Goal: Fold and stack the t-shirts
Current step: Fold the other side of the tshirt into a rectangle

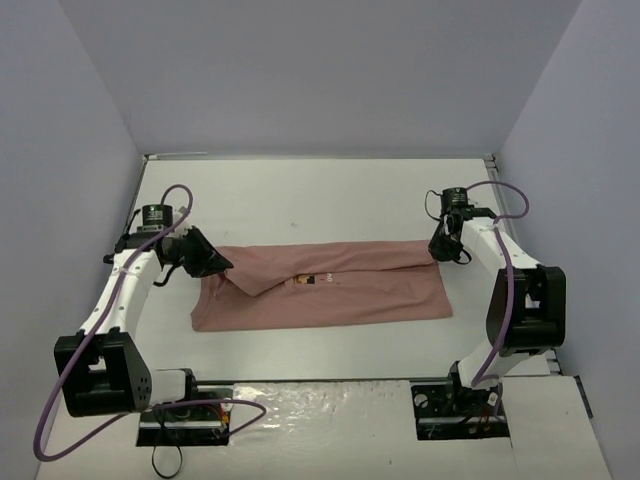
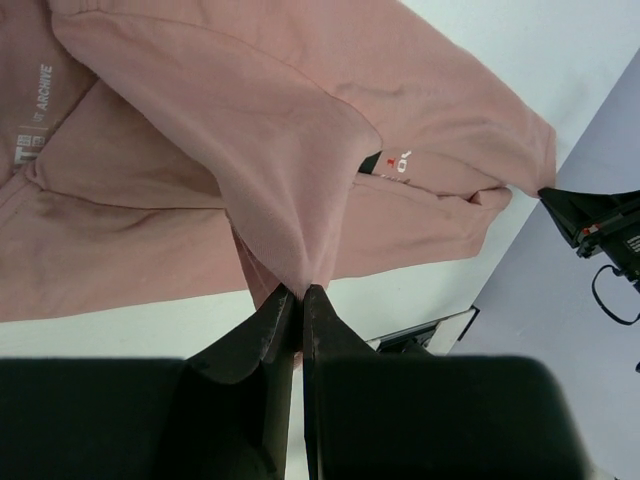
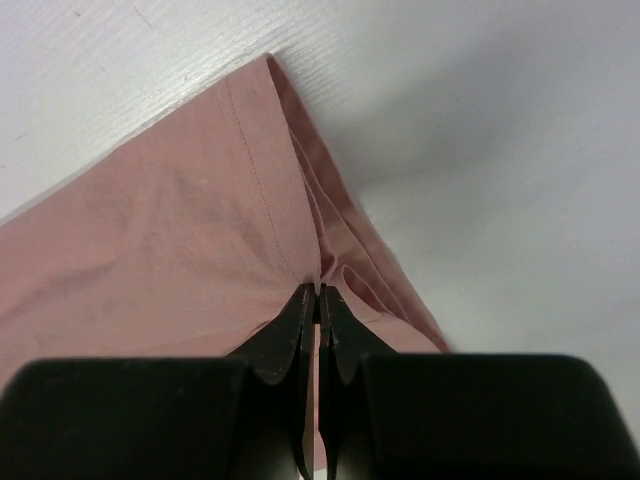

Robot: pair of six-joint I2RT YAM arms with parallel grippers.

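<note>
Overhead view, scene: A dusty pink t-shirt (image 1: 330,298) lies in a long band across the middle of the white tabletop (image 1: 320,195). Its length runs from the left edge towards the right edge.
Overhead view, graphic: A small chest graphic (image 1: 308,280) shows near the middle of the band, partly tucked under a fold.
Overhead view, left pincer: The left pincer (image 1: 216,263) sits at the shirt's left end on the far side, where the cloth rises in a peak.
Overhead view, right pincer: The right pincer (image 1: 441,250) sits at the shirt's far right corner.
Left wrist view: The left pincer (image 2: 300,292) is closed, its tips nipping a pleat of pink cloth. The t-shirt (image 2: 250,130) fans away from it over lower layers, and white lettering (image 2: 32,110) shows at one side.
Right wrist view: The right pincer (image 3: 317,290) is closed tight on the t-shirt (image 3: 180,230) at a hemmed edge, with several layers bunched at the tips. Bare tabletop (image 3: 500,150) lies beyond.
Progress, done: The shirt looks already narrowed lengthwise, and both ends are gripped for a lengthwise fold towards the near edge.
Progress, left: That fold appears unfinished. The crosswise folds into a compact packet are not yet made. Only one shirt is visible, so no stack exists.
</note>
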